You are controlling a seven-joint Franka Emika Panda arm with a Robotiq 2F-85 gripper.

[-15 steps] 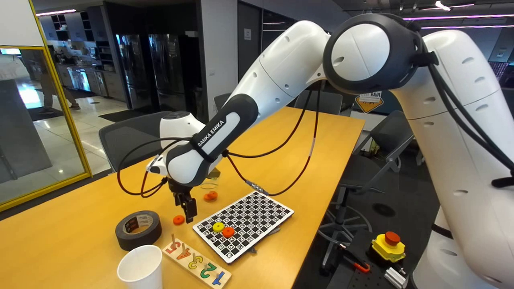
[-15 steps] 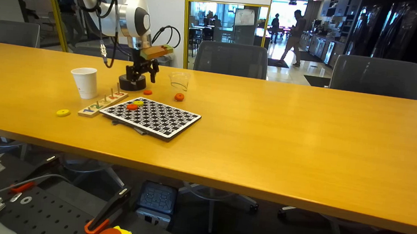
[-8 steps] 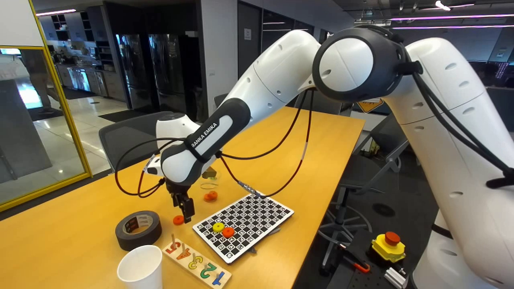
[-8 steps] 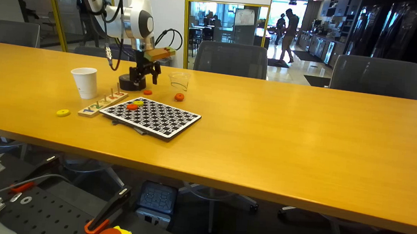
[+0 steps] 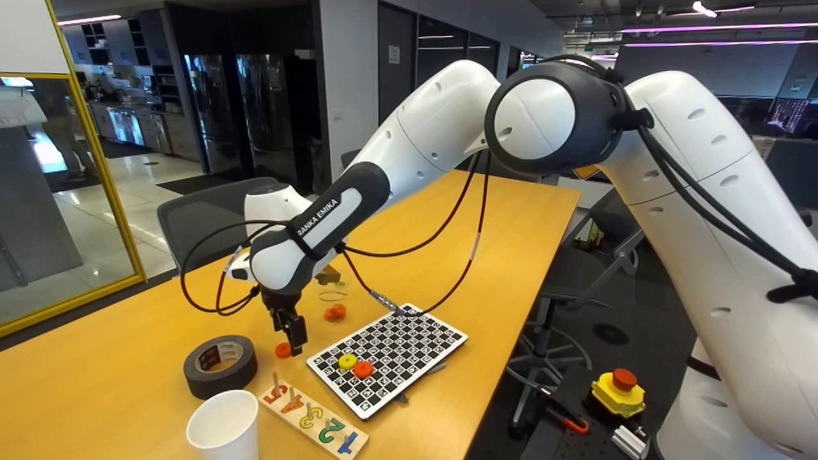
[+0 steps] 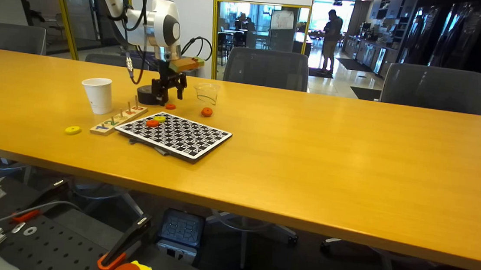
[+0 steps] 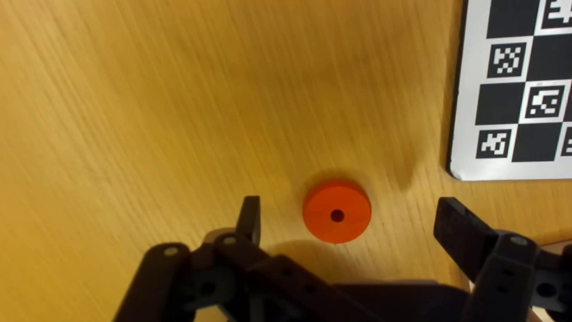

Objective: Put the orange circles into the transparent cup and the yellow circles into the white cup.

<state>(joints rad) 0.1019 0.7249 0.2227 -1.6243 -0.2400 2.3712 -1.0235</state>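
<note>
Bench (image 6: 351, 162): yellow wood top, carrying all pieces of the sort; work judged partway through.
Arm (image 5: 441, 121): white and black, reaching over the bench; step in hand judged to be an orange pick-up, not yet made.
Checkerboard (image 5: 402, 345): flat; bears one orange circle (image 5: 363, 369) and one yellow circle (image 5: 347, 361), side by side, both unsorted.
Number board (image 5: 313, 418): wooden, pegged, near the checkerboard; outside the task.
White cup (image 6: 99, 96): upright; bottom hidden, so any yellow content cannot be told.
Tape roll (image 5: 220, 383): black, lying flat near the white cup; outside the task.
Transparent cup (image 6: 206, 92): upright; orange shows low through its wall.
Fingers (image 7: 462, 239): two, well apart, holding nothing, poised either side of a loose disc (image 7: 333, 205).
Orange circles (image 5: 335, 312), done: apparently two at the bottom of the transparent cup; overlap leaves the count unsure.
Orange circles, remaining: the loose disc on the bench, between the fingers in the wrist view with a gap to each; plus the one on the checkerboard.
Yellow circles (image 6: 73, 130), remaining: one on the bench near the number board; plus the one on the checkerboard.
</note>
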